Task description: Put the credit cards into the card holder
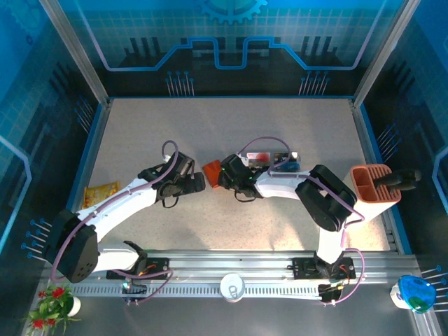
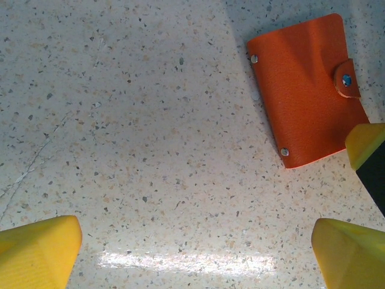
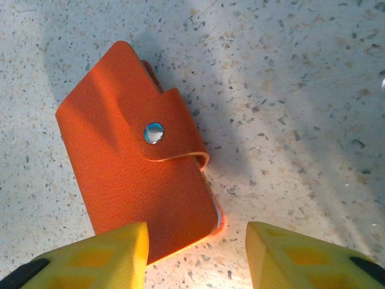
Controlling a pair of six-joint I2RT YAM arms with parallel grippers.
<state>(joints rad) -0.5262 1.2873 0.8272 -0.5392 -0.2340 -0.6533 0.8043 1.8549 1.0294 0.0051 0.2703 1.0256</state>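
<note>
The card holder is a small orange wallet lying closed and flat on the table, its snap tab fastened. In the right wrist view the card holder lies just ahead of my right gripper. That gripper is open: one yellow finger hangs over the wallet's near corner and the other stands over bare table. My left gripper is wide open over bare table, with the card holder off to its upper right. The credit cards lie in a small cluster behind my right arm, partly hidden by it.
A terracotta slotted bin stands at the right edge of the table. A yellow packet lies at the left edge. The two grippers face each other closely across the wallet at mid-table.
</note>
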